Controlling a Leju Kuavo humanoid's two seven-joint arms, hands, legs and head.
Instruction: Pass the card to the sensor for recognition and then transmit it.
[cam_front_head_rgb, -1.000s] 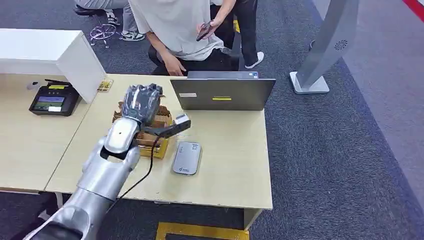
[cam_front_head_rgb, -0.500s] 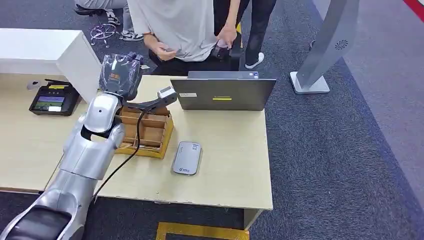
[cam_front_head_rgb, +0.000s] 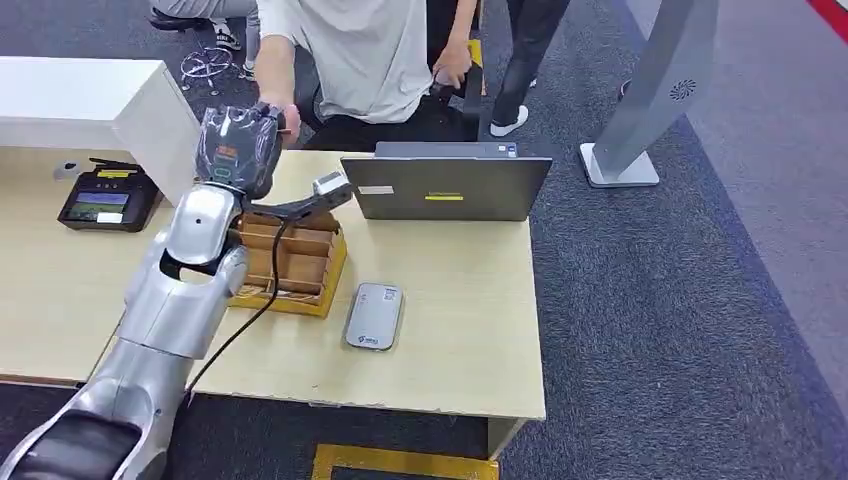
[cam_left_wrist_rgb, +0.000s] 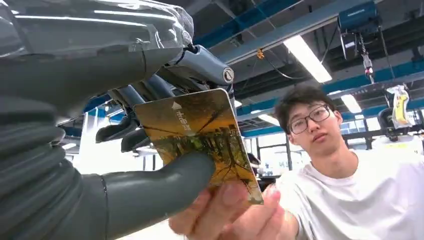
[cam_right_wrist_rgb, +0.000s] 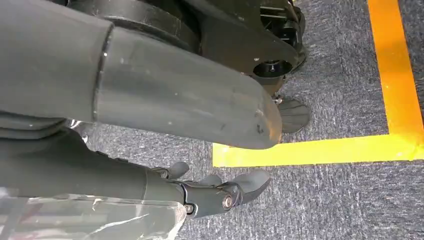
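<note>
My left hand (cam_front_head_rgb: 238, 150) is raised over the table's back edge, toward a person in a white shirt (cam_front_head_rgb: 370, 50). In the left wrist view it pinches an orange-brown card (cam_left_wrist_rgb: 197, 137) between the thumb (cam_left_wrist_rgb: 155, 192) and the fingers. The person's fingers (cam_left_wrist_rgb: 230, 212) touch the card's free end. The grey card sensor (cam_front_head_rgb: 374, 315) lies flat on the table, nearer me than the hand. My right hand (cam_right_wrist_rgb: 220, 192) hangs by my side above the carpet and holds nothing, its fingers loose.
A wooden card holder (cam_front_head_rgb: 290, 262) stands under my left forearm. A grey laptop (cam_front_head_rgb: 445, 185) sits at the back of the table (cam_front_head_rgb: 470, 340), a black payment terminal (cam_front_head_rgb: 100, 200) and a white box (cam_front_head_rgb: 90, 100) at the left. A grey stand (cam_front_head_rgb: 650, 90) rises on the carpet.
My left arm rose from above the card holder and swung to the back left with the card. The person's arm then reached out to the card.
</note>
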